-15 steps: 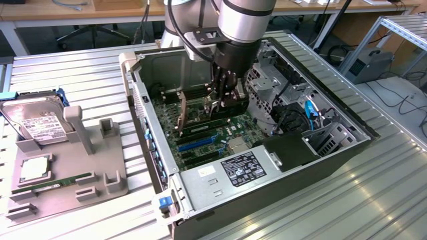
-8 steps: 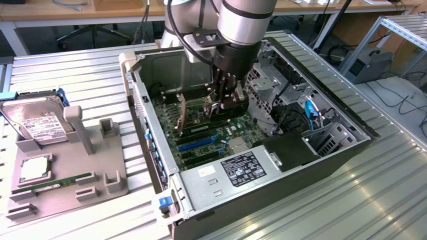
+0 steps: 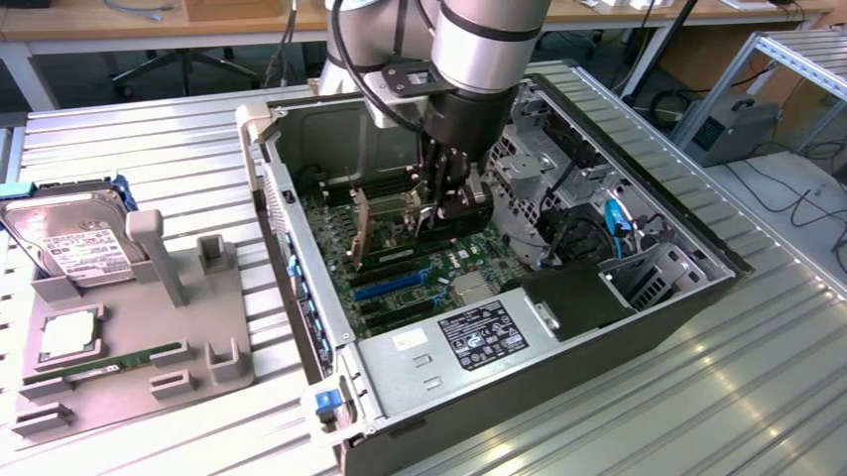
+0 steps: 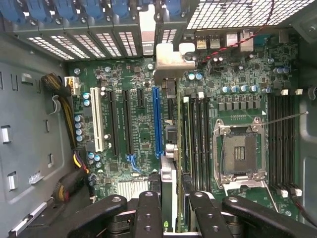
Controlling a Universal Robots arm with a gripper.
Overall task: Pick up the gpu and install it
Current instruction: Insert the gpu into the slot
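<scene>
We see the gripper (image 3: pixel 447 203) inside the computer case (image 3: pixel 662 297), fingers (image 4: pixel 148 213) clamped on the gpu (image 4: pixel 168 148), held edge-on above the motherboard (image 4: pixel 124 124), blue slot (image 4: pixel 157 119) alongside.

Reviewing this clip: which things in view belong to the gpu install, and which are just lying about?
Part of the job:
- gpu, gripped on edge in the hand
- motherboard beneath it
- open computer case

Lying about:
- hard drive
- memory stick
- square silver chip
- grey holder they sit on, outside the case
</scene>
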